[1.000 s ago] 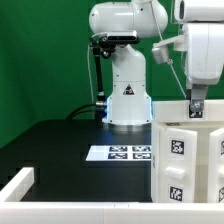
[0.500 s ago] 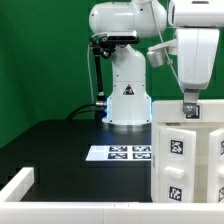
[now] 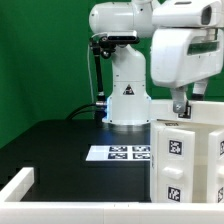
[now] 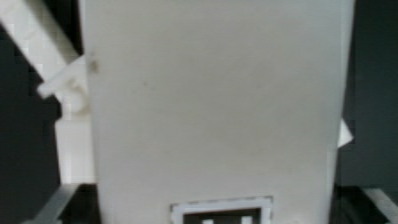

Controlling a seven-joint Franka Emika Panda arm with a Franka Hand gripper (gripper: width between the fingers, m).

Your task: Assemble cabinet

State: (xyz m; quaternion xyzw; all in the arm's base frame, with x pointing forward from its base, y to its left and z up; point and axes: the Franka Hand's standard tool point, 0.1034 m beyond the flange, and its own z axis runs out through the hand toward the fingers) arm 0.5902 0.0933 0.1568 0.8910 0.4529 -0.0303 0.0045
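Note:
The cabinet (image 3: 187,160) is a large white box-like body with black-and-white tags on its faces. It stands at the front of the exterior view's right. My gripper (image 3: 180,108) hangs straight down over the cabinet's top back edge, its fingertips just below that edge. In the wrist view a white cabinet face (image 4: 214,100) fills most of the picture, with part of a tag (image 4: 222,212) near the gripper (image 4: 214,216). The jaws stand wide apart at the picture's lower corners, with the cabinet's top between them.
The marker board (image 3: 118,154) lies flat on the black table in front of the robot's base (image 3: 126,100). A low white rim (image 3: 18,182) runs along the front at the exterior view's left. A green backdrop stands behind.
My gripper and wrist have turned at the cabinet's top edge. The cabinet has moved slightly.

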